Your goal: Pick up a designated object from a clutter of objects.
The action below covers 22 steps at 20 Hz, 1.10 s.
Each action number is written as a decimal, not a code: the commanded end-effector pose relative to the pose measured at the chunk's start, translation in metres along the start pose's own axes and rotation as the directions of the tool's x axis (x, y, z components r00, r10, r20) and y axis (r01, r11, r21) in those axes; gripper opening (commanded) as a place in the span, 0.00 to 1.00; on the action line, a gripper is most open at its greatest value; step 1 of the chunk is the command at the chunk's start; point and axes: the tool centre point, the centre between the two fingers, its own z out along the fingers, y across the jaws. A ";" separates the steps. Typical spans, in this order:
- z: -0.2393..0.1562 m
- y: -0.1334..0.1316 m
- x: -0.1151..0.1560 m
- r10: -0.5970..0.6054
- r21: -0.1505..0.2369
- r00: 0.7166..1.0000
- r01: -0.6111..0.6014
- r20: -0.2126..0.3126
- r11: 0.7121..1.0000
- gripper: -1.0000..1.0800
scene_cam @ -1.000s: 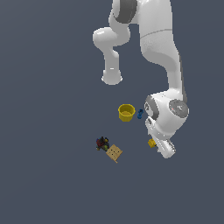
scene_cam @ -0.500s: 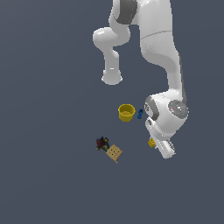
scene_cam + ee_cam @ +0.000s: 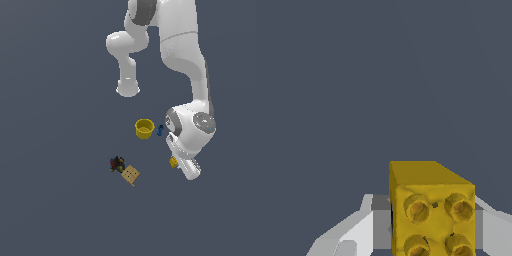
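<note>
- In the wrist view the gripper (image 3: 432, 227) is closing its two pale fingers (image 3: 358, 232) on the yellow studded brick (image 3: 431, 210), one finger on each side of it, with the round studs facing the camera.
- In the exterior view the gripper (image 3: 176, 163) is hanging below the white arm's (image 3: 182, 55) bulky wrist, and the brick (image 3: 173, 162) is showing as a small yellow-orange lump at the wrist's edge toward the exterior view's left.
- Whether the brick is touching the dark grey floor (image 3: 55, 100) or is clear of it cannot be told from either view.
- A tiny blue piece (image 3: 160, 130) is sitting just beside the arm's wrist, between it and the yellow cup (image 3: 144, 128).
- The yellow cup is standing upright with its mouth open upward, near the blue piece but apart from it.
- Farther out toward the exterior view's left, a tan board with holes (image 3: 130, 175) is lying flat on the floor.
- A dark multicoloured lump (image 3: 116, 164) is sitting right against the board's corner, well apart from the cup and the brick.
</note>
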 end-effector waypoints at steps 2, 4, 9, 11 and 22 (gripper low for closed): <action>-0.012 0.003 -0.001 0.000 0.001 1.000 0.000 0.000 1.000 0.00; -0.021 0.006 -0.002 0.000 0.001 1.000 0.000 0.000 1.000 0.00; -0.053 0.017 -0.004 0.000 0.001 1.000 0.000 0.000 1.000 0.00; -0.070 0.022 -0.006 0.000 0.001 1.000 0.000 0.000 1.000 0.00; -0.181 0.057 -0.014 0.000 0.001 1.000 0.000 0.000 1.000 0.00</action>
